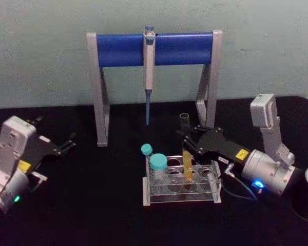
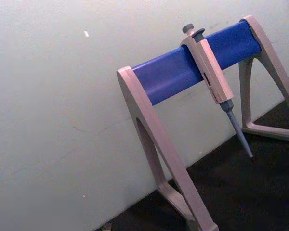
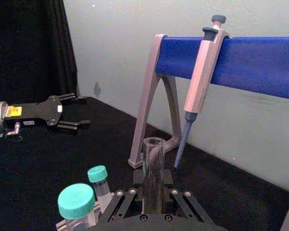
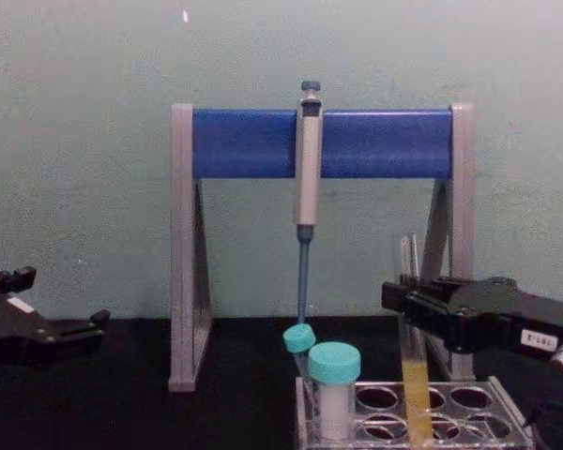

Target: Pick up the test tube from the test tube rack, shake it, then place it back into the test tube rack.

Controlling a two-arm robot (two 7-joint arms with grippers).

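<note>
My head camera looked down from high up at the whole table (image 1: 92,205), and my chest camera sat low and looked across it, so both saw the blue stand (image 1: 118,49) and the test tube rack (image 1: 180,197). My left wrist camera looked up at that stand, tilted. My right wrist camera sat close behind the test tube (image 3: 153,163) and saw the stand too.

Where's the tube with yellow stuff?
Head view, centre-right: the test tube stands in the test tube rack beside the teal-capped tubes, gripped by the right gripper.
</note>
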